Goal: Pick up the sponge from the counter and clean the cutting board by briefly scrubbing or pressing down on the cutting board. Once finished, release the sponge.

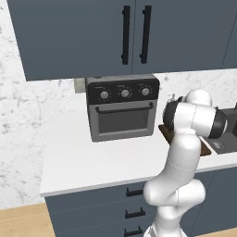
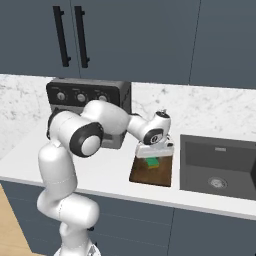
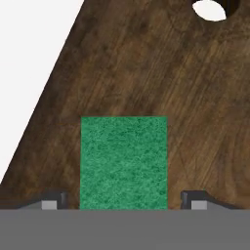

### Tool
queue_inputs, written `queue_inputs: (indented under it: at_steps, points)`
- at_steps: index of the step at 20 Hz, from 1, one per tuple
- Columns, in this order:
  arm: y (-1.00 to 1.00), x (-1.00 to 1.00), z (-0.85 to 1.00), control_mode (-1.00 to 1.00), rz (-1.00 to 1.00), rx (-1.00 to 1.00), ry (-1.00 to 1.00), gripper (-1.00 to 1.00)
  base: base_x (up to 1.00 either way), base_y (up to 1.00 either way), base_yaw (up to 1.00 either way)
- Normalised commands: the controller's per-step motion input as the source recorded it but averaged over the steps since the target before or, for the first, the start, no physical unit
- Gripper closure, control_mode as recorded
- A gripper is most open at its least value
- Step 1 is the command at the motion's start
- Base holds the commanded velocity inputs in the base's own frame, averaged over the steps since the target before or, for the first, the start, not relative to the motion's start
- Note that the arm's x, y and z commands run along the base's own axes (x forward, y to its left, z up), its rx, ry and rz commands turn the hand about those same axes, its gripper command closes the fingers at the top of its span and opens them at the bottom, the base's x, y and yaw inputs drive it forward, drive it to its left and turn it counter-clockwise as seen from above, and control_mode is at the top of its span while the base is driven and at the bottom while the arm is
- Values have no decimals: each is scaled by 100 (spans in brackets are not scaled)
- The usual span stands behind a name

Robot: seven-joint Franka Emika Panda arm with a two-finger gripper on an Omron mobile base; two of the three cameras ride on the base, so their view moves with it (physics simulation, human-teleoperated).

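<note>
Green pad of the sponge point(image 3: 123, 163) sits square between my two fingertips point(image 3: 53, 199), one at each side of it with a sliver of board showing between tip and sponge on both sides. From the hand view I read the gripper point(image 3: 123, 200) as spread apart, not clamped on the sponge; I cannot tell whether the pads touch its flanks lower down.

Sponge lies flat on the board point(image 3: 146, 73), green face up. In the right base view the gripper point(image 2: 153, 156) hangs straight over the sponge point(image 2: 152, 162), which rests near the board's middle.

Step, as I judge it: the sponge is on the board under the hand, so this is either the press itself or the let-go that ends the task. If scrubbing is not done, the next move calls for closing on the sponge and pushing down. If it is done, a straight lift with the fingers wide, so as not to drag the sponge.

Edges and room:
- Board's near edge lies close to the counter point(image 2: 107, 172) front; no sweeping that way.
- Board's left edge runs slantwise in the hand view, white counter beyond it.
- Hang hole point(image 3: 210, 10) at the board's far corner, well apart from the sponge.
- Sink point(image 2: 217, 167) just beside the board on the right; keep strokes short.
- Oven point(image 1: 122, 107) stands to the left, behind; open counter between it and the board.
- Free height above, up to the cabinets point(image 2: 125, 35).
</note>
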Motion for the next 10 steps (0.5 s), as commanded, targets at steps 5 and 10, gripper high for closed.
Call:
queue_inputs:
  at_steps: [5,10]
  points:
    - [3,-7,47,-100,-2,-4,-2,-100,0,0,0]
    - [1,-73,71,-100,-4,-2,-11,-100,0,0,0]
